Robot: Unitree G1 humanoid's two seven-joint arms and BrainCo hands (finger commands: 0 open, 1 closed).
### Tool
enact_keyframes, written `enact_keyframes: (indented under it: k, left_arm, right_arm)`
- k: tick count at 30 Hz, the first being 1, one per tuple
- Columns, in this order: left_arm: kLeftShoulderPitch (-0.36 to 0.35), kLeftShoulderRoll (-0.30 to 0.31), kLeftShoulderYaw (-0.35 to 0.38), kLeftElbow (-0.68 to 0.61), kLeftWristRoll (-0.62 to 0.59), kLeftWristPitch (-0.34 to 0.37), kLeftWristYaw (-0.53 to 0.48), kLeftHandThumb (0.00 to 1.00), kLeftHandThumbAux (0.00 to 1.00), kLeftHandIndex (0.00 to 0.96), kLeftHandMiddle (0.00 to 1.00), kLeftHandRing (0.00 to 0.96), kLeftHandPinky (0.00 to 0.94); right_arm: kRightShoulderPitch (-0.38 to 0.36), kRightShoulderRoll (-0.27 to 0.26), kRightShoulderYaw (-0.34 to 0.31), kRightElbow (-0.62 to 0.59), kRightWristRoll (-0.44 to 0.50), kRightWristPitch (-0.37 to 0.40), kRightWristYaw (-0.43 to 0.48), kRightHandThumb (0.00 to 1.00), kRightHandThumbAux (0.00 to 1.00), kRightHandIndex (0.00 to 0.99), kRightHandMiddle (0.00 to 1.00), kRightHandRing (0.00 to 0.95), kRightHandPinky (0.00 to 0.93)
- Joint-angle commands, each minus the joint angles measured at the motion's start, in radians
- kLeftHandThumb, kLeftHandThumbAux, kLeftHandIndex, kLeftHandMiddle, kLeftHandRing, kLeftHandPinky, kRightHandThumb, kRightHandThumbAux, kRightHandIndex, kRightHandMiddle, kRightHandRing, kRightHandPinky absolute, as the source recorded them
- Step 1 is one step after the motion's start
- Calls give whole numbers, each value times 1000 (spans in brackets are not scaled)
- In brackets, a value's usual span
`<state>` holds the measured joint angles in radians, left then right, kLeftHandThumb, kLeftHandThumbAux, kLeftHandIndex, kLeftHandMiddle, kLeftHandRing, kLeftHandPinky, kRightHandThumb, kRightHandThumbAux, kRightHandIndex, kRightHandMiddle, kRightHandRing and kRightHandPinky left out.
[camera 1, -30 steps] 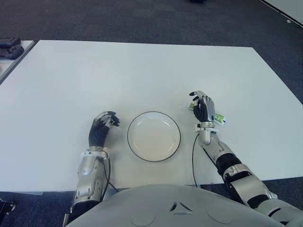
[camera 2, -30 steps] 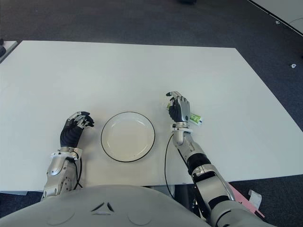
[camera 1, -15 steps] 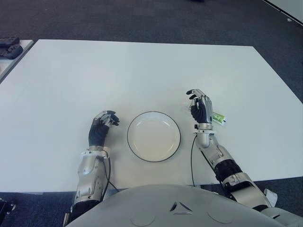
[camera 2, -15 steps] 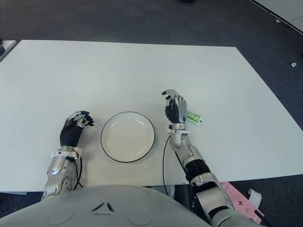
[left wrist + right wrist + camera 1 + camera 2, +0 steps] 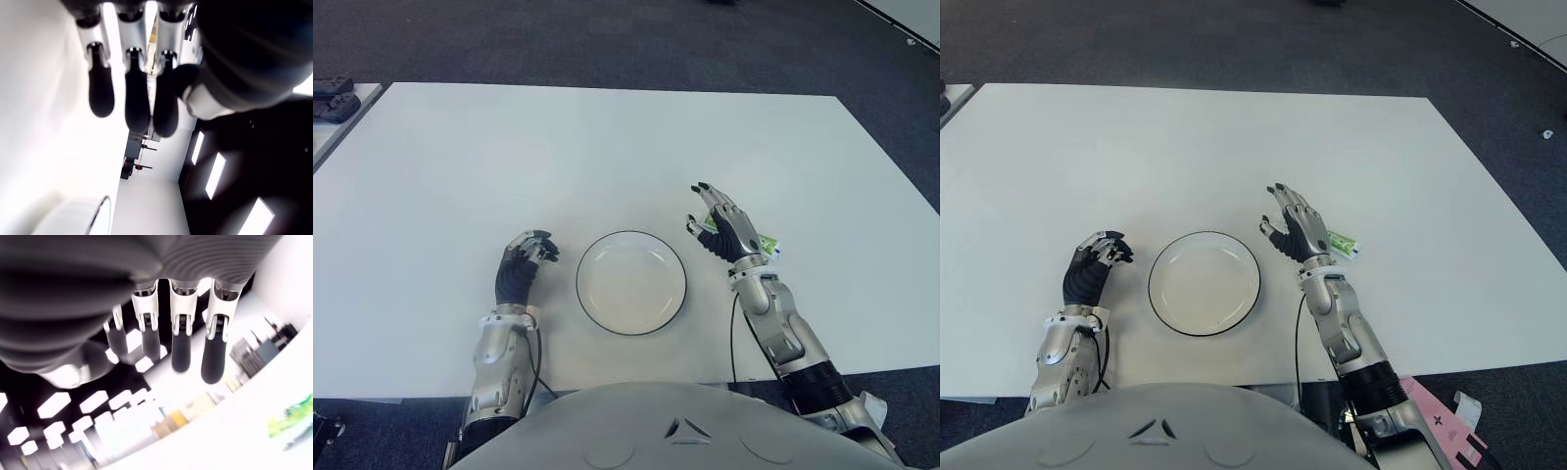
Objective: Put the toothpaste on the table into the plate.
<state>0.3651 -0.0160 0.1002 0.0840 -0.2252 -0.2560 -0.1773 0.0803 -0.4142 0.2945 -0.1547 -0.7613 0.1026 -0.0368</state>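
the toothpaste (image 5: 1342, 244) lies flat on the table (image 5: 607, 147), to the right of the plate (image 5: 631, 282) and a little farther from me than the plate's middle. it is not in the plate. only its green and white ends peek out from behind my right hand (image 5: 724, 232).

my right hand is over the toothpaste, above the middle of the tube. its fingers (image 5: 212, 357) are stretched out and spread, and they hold nothing. i cannot tell if the hand touches the tube.

the plate is white with a dark rim and sits near my edge of the table.

my left hand (image 5: 521, 266) is just left of the plate. its fingers (image 5: 137, 100) are curled in and hold nothing.
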Motion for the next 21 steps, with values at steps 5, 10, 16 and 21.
enact_keyframes:
  k: [5, 10, 16, 21]
  left_arm:
    - [23, 6, -5, 49, 5, 48, -10, 714, 718, 436, 562, 543, 518]
    - [25, 2, -2, 46, 7, 60, 3, 715, 717, 436, 567, 549, 523]
    - [28, 0, 2, 37, 1, 74, 7, 716, 716, 437, 571, 552, 527]
    - [28, -4, 4, 33, -5, 80, 5, 716, 716, 437, 573, 555, 533]
  right_arm:
    - [6, -22, 13, -47, -106, 153, 176, 507, 211, 0, 0, 0, 1]
    - [11, -15, 10, -42, -132, 159, 161, 504, 178, 0, 0, 0, 0]
    - [17, -13, 9, -40, -165, 167, 142, 521, 159, 0, 0, 0, 0]
    - [18, -23, 9, -34, -206, 183, 142, 560, 164, 0, 0, 0, 0]
